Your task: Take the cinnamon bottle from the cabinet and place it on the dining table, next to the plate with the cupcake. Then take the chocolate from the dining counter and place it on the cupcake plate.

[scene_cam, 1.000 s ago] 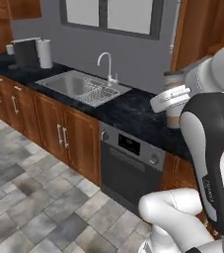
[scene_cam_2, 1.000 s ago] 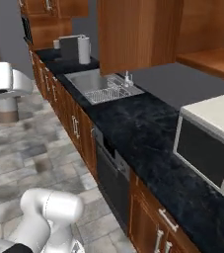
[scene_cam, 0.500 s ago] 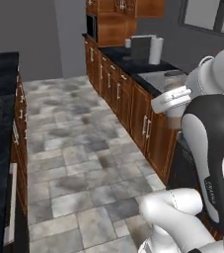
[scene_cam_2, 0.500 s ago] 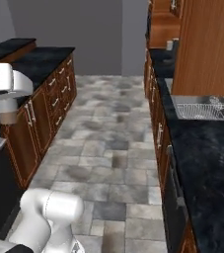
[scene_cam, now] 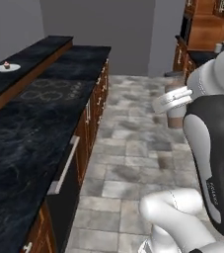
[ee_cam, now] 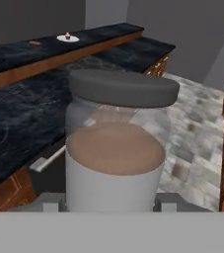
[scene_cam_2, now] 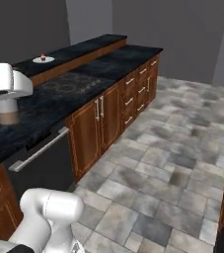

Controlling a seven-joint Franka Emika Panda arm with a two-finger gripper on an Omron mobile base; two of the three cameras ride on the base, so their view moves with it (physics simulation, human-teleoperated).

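A long dark counter (scene_cam_2: 84, 84) runs along one side of the tiled floor (scene_cam_2: 172, 148), with a raised dining ledge (scene_cam_2: 79, 49) behind it. The robot's claw (ee_cam: 111, 201) is clamped on the one cinnamon bottle (ee_cam: 114, 148), which sits upright between the two fingers (ee_cam: 52, 201), grey cap up, brown powder filling its lower part. Held in the air beside the arm, the bottle is well apart from the ledge. On that ledge stands one white plate (ee_cam: 68, 38) with a single cupcake (ee_cam: 67, 35), and near it one small brown piece, seemingly the chocolate (ee_cam: 34, 43).
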